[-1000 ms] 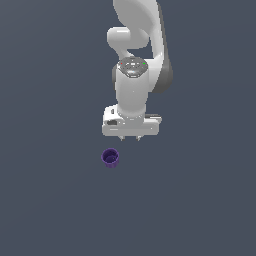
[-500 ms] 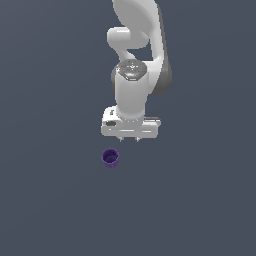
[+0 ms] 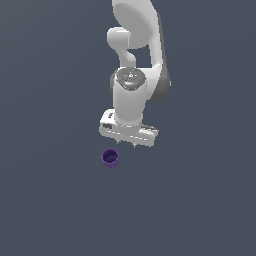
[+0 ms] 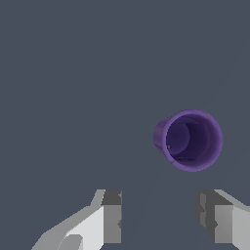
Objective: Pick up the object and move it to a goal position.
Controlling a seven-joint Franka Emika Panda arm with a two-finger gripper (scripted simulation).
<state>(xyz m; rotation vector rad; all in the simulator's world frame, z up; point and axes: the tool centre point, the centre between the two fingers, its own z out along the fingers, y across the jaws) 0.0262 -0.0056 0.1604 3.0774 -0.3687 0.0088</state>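
Observation:
A small dark purple cup (image 3: 110, 158) stands upright on the grey floor, its hollow mouth up. It also shows in the wrist view (image 4: 190, 140), where I look into its hollow. My white gripper (image 3: 128, 145) hangs above the floor, a little to the exterior view's right of the cup and farther back. In the wrist view the gripper (image 4: 158, 217) is open and empty, with the two fingers wide apart. The cup lies beyond the fingertips, not between them.
The flat grey floor (image 3: 200, 200) spreads all around. The white arm (image 3: 135, 60) rises behind the gripper.
The gripper has moved slightly down and toward the cup. The cup has not moved.

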